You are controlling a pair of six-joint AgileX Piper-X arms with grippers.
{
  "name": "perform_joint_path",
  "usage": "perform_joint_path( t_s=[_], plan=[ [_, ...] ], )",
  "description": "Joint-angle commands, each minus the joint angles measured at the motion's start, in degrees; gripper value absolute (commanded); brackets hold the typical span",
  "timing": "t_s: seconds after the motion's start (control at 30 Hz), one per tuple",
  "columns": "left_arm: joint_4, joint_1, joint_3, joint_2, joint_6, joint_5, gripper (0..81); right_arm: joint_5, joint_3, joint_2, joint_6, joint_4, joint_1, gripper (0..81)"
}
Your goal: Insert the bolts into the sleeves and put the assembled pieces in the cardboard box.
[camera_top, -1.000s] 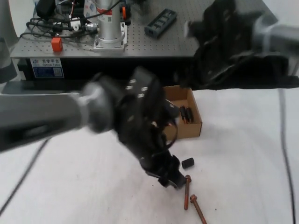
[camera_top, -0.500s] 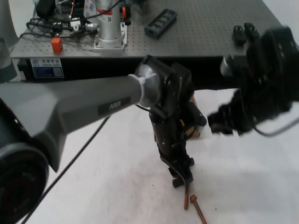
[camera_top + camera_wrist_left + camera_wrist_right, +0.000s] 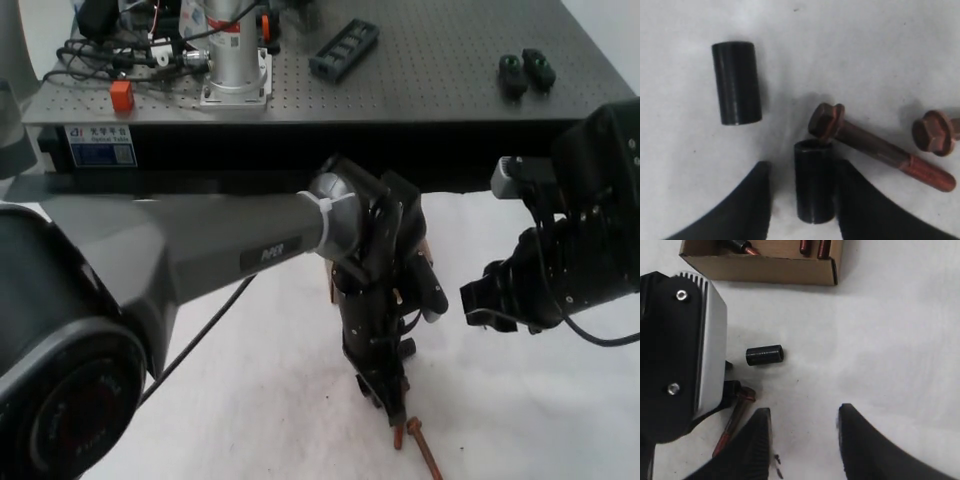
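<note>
I had the left pincer [image 3: 804,169] down on the white surface [image 3: 560,420], its fingers spread around one black sleeve [image 3: 814,190] that lay flat (one finger seemed to touch it, the other stood a little off), so nothing was clenched. A rusty bolt [image 3: 880,147] lay with its head against that sleeve's end, and a second bolt [image 3: 935,131] lay just beside it. Another sleeve [image 3: 764,355] lay loose nearby, toward the cardboard box [image 3: 760,267], which held several pieces [image 3: 810,246]. From the high camera the left arm [image 3: 200,250] stood in front of most of the box. The right pincer [image 3: 804,410] hung released and empty over the cloth, to the right. On the far perforated plate [image 3: 450,80] sat an orange block [image 3: 121,95] and a black tray [image 3: 343,48].
</note>
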Motion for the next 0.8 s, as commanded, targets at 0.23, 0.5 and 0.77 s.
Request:
perform_joint_path(
  t_s=[0.23,0.5,0.77],
  plan=[
    [1.20,0.14,-0.45,-1.74,-6.85,-10.07,0.7,-0.23,-0.01,-1.12,0.38,11.38,3.53,31.5],
    [2.57,7.75,10.21,-14.07,-17.40,-10.69,0.7,4.16,0.20,1.31,2.85,11.31,15.55,31.5],
    [-7.08,12.54,29.33,-32.06,-21.65,-10.36,0.7,5.16,0.20,12.86,2.85,5.90,18.12,31.5]
  ],
)
